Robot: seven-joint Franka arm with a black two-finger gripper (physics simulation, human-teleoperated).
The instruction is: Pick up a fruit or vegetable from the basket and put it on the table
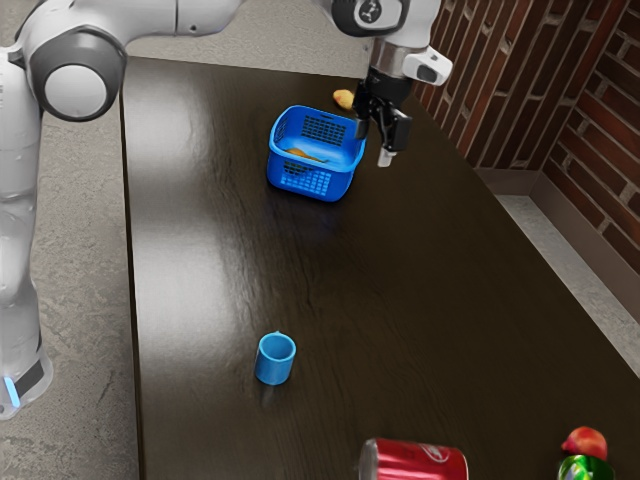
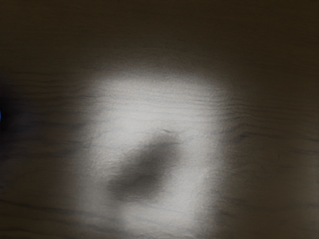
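In the exterior view my gripper (image 1: 376, 146) hangs beside the blue basket (image 1: 312, 184), on its exterior-view right, with its two fingers apart and nothing visible between them. Inside the basket lies a yellow-orange fruit or vegetable (image 1: 304, 155), partly hidden by the front wall. A yellowish fruit or vegetable (image 1: 344, 98) rests on the dark table (image 1: 330, 270) behind the basket, near the gripper. Under my hand, the wrist view has the dark wood tabletop (image 2: 269, 149) with a bright reflection and a dark blurred patch.
A light-blue cup (image 1: 275, 360) stands toward the exterior view's lower middle. Near the lower edge lies a red can (image 1: 418, 462). A red fruit (image 1: 586, 442) and a green can (image 1: 585, 468) are at the lower right. Brick walls rise beyond the table's right side.
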